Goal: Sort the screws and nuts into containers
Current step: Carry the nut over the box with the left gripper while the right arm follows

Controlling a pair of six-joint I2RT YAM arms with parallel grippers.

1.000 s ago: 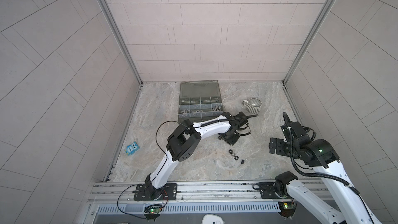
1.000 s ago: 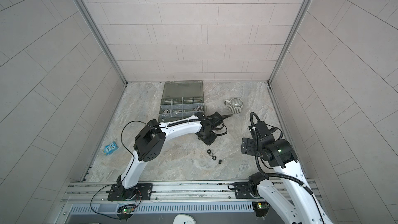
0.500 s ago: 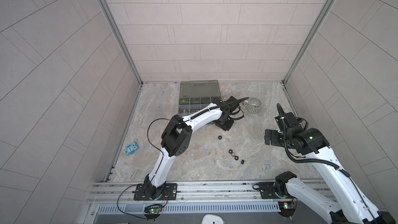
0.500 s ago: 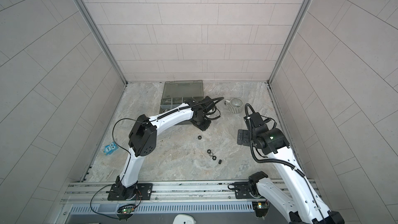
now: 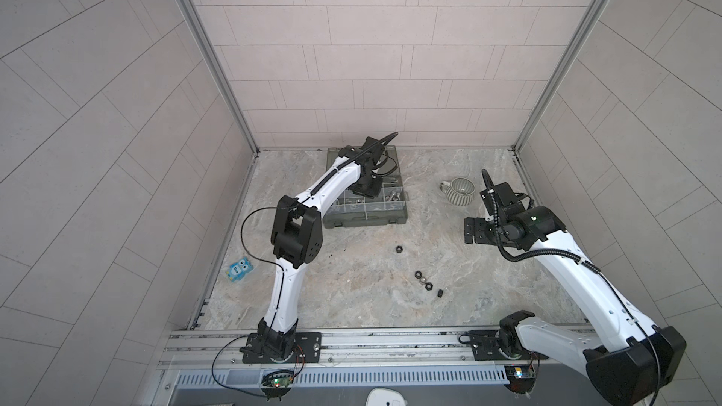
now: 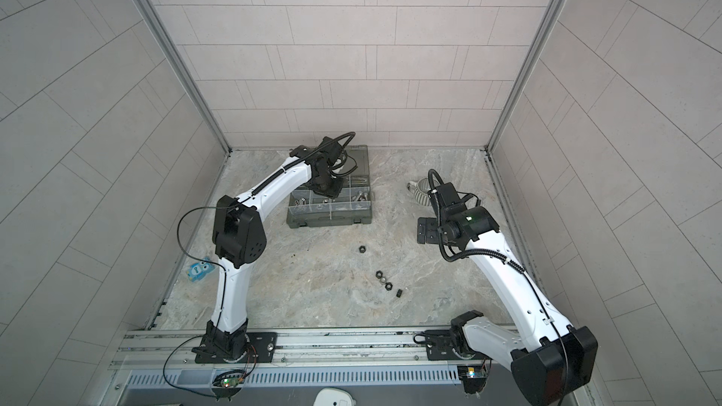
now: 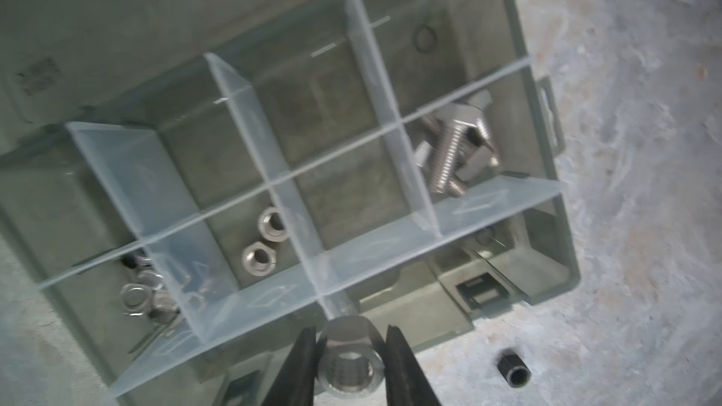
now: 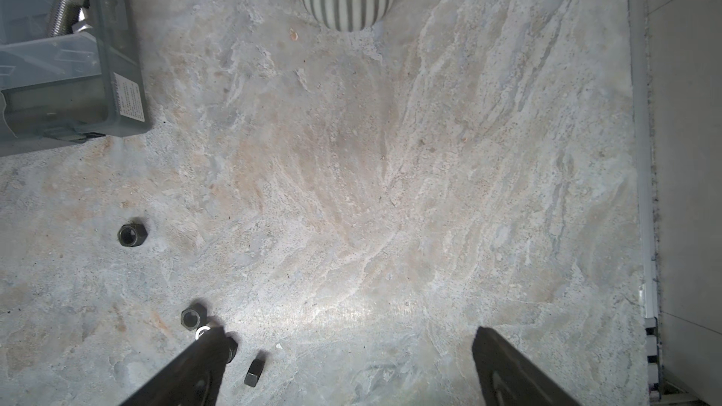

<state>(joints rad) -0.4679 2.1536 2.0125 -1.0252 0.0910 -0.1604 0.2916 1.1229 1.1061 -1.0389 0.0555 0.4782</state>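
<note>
The left arm reaches forward from its base with the elbow raised and the wrist bent down, so the left hand [image 7: 350, 331] hangs over the compartments [image 7: 344, 205] of the open case [image 5: 367, 221]. Its fingers are clenched on a silver nut [image 7: 349, 365]. A few screws [image 7: 449, 150] lie in a corner compartment, and two more nuts [image 7: 265, 240] in another. The right arm is bent. The right hand [image 8: 347, 339] is spread wide and empty above the counter [image 8: 390, 189], near loose nuts [image 5: 424, 281], with the mug [image 5: 459, 191] beyond.
</note>
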